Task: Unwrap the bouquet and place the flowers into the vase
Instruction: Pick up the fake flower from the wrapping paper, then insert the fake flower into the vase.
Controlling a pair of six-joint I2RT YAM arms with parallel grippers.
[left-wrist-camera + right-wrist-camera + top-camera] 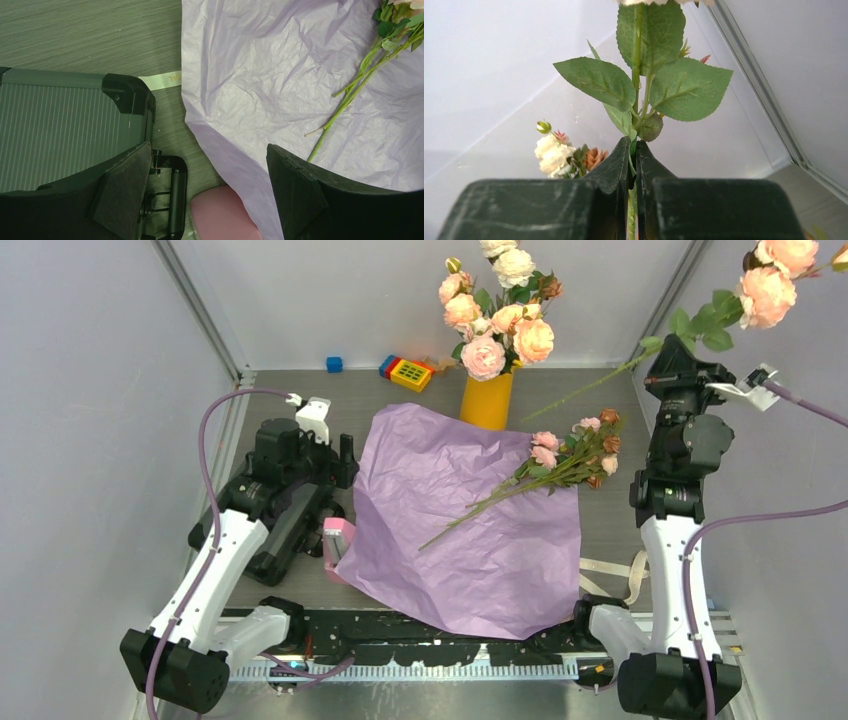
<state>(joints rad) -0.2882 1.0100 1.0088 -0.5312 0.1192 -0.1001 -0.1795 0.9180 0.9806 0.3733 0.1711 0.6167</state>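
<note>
The lilac paper (470,530) lies open at the table's middle, so unwrapping seems done. The vase (487,400) at the far edge holds big roses (495,310); the flowers (575,455) wait on the paper's far right corner. The right gripper (634,150) is clamped on one lifted rose stem (638,75); the left gripper (207,150) stands apart, empty.

Your top camera looked down from above and behind both arm bases, taking in the whole table (605,525) to its back wall; your left wrist camera pointed steeply down, close over the lilac paper (280,65), the left gripper's fingers (125,195) framing its lower corners; your right wrist camera faced upward, very close on a leafy stem (637,75) against the white wall; top and left wrist views shared the paper and the loose flowers (346,106).
</note>
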